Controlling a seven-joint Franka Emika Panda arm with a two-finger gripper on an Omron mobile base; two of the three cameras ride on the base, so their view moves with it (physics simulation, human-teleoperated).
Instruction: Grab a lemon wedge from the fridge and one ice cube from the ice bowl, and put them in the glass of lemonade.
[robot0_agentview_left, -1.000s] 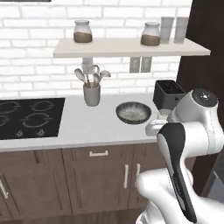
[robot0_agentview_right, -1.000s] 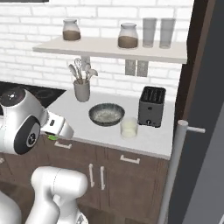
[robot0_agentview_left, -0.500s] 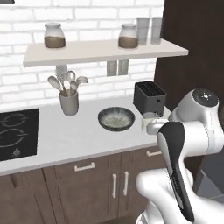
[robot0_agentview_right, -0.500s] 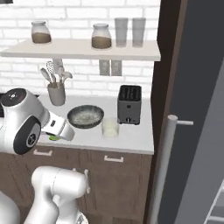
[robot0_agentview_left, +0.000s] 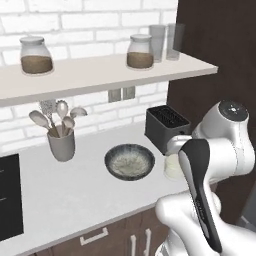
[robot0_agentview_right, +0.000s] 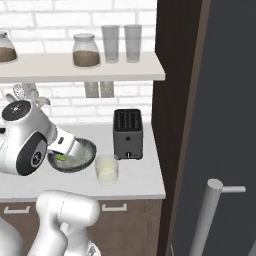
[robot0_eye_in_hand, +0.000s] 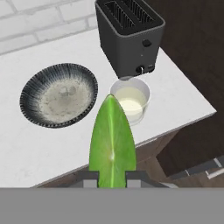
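One lemon wedge, bright yellow-green, sits clamped between the two fingers of the end effector, its pointed tip sticking up and away from the hand. Seen from the right base camera it shows as a small green speck under the white wrist, in front of the ice bowl. From the hand's own camera the wedge's tip overlaps the near rim of the glass of lemonade, which stands on the white surface just in front of the black toaster. The ice bowl lies beside the glass, not touching it. Farther along stands a grey utensil holder, and above it a shelf carries two brown-filled jars.
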